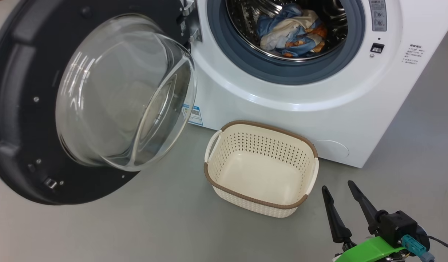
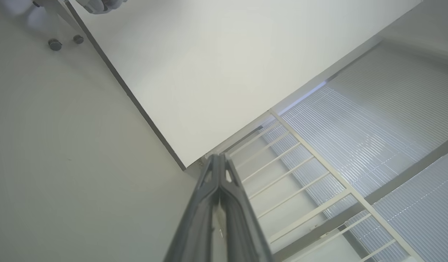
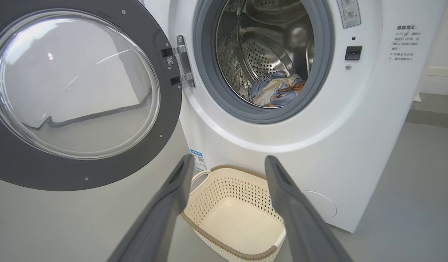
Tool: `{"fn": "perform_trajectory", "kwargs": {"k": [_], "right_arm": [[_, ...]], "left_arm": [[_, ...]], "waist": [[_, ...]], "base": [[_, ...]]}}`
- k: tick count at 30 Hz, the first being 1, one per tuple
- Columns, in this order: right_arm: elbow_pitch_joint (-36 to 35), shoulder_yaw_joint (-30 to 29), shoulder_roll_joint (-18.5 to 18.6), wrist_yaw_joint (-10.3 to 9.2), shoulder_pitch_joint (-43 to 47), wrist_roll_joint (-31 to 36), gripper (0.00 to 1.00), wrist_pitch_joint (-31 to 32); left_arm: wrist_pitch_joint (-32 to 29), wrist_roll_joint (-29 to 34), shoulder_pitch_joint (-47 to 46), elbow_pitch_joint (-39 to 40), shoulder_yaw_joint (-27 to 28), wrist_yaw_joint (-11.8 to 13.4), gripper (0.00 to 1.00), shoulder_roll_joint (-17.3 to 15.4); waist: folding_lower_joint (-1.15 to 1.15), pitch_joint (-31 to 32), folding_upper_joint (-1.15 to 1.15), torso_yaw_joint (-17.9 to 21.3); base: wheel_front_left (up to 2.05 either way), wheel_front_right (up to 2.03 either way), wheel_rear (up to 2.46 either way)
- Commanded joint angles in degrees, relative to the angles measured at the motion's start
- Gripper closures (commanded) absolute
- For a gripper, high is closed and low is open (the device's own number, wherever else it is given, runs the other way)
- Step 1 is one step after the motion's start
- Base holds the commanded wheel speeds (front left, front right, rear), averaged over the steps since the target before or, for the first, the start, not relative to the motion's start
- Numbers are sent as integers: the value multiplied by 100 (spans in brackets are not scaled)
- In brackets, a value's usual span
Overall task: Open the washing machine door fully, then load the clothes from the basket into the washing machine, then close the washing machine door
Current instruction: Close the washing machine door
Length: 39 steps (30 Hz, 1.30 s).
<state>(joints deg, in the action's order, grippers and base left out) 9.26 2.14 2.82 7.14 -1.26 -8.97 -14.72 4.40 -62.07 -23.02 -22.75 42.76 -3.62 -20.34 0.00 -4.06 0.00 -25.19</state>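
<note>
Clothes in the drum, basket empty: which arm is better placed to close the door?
Likely left. The washing machine door hangs open on the robot's left; the open right pincer sits low right, nearer than the basket. The left pincer is shut, but its nearness to the door is unclear.

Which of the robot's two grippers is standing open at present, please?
The right gripper: its jaws stand well apart, whereas the left gripper is pressed shut.
</note>
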Motion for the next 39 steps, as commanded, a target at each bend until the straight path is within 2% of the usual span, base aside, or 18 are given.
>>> {"fn": "perform_trajectory", "kwargs": {"k": [1, 7, 15, 25, 39], "right_arm": [[-150, 128, 6, 35, -190, 104, 0, -28], [-153, 123, 6, 35, -240, 164, 0, -28], [-136, 141, 6, 35, -332, 249, 0, -28], [-117, 149, 6, 35, -404, 273, 0, -28], [-56, 150, 6, 35, -420, 212, 0, -28]], "left_arm": [[-61, -54, -209, 54, 128, -50, 100, -405], [-578, -671, -830, -907, 282, -79, 100, -772], [-1730, -1221, -1198, -1889, 127, -84, 100, -936], [-3064, -1841, -1216, -1947, -63, -320, 100, -705], [-4106, -2171, -814, -1567, -292, -361, 100, -327]], "waist": [[0, -38, 0, 33], [0, -162, 0, 133], [0, -301, 0, 312], [0, -431, 0, 473], [0, -400, 0, 540]], "base": [[0, 0, 0], [0, 0, 0], [0, 0, 0], [0, 0, 0], [0, 0, 0]]}}
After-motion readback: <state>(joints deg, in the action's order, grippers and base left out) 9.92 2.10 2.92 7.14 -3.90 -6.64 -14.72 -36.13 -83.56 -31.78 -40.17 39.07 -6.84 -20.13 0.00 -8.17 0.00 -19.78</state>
